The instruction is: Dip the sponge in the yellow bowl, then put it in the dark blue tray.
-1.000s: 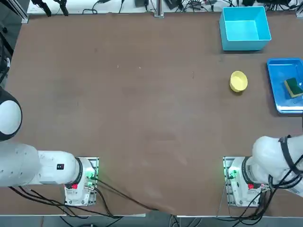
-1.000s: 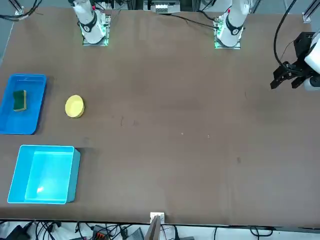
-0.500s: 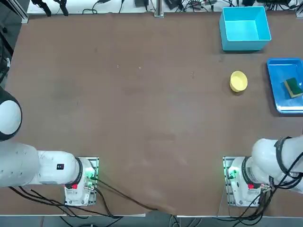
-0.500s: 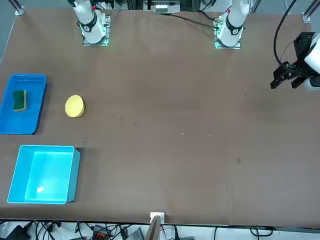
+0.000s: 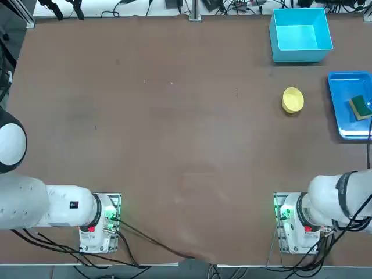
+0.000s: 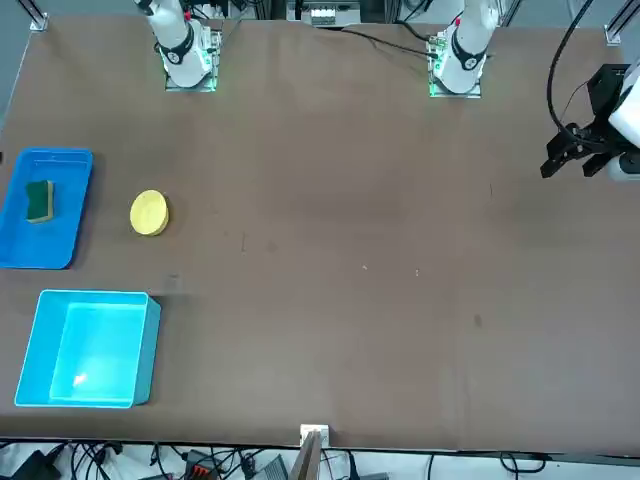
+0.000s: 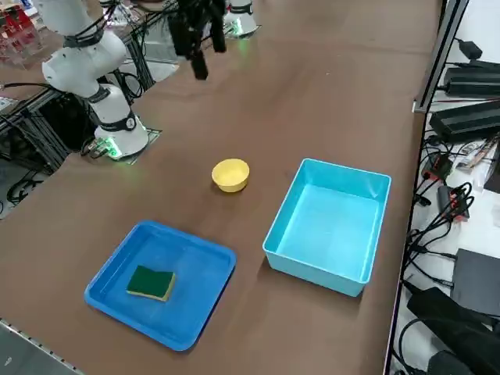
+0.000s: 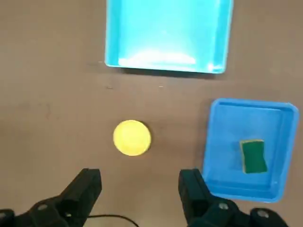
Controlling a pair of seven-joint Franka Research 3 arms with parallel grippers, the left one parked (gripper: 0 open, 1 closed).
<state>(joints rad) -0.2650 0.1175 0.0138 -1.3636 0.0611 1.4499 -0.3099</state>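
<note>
While the sponge (image 8: 253, 156) lies green side up inside the dark blue tray (image 8: 222, 142), the right hand (image 8: 141, 189) hangs high above the desk (image 8: 47, 71) with its two fingers (image 8: 87, 187) spread apart and nothing between them. Seen from the wrist, the yellow bowl (image 8: 132, 137) sits on the bare desk just ahead of the gap between the fingers, nearer the one finger than the other, and well below the hand. The tray with the sponge lies off to the side of the other finger, its near corner close beside that fingertip in the picture, though how far beneath the hand it really is cannot be judged from this view. Beyond the bowl, farther out from the hand, stands a light cyan bin (image 8: 168, 35), apart from both bowl and tray. In the right side view the sponge (image 7: 151, 283) rests flat near the middle of the tray (image 7: 195, 312), touching its floor and clear of the rim, with the bowl (image 7: 230, 174) and the bin (image 7: 328, 226) nearby on the desk; the hand itself does not show clearly there. The top view has the sponge (image 5: 360, 107) in the tray (image 5: 343, 110) at the desk's edge, and the bowl (image 5: 293, 100) just beside the tray.
</note>
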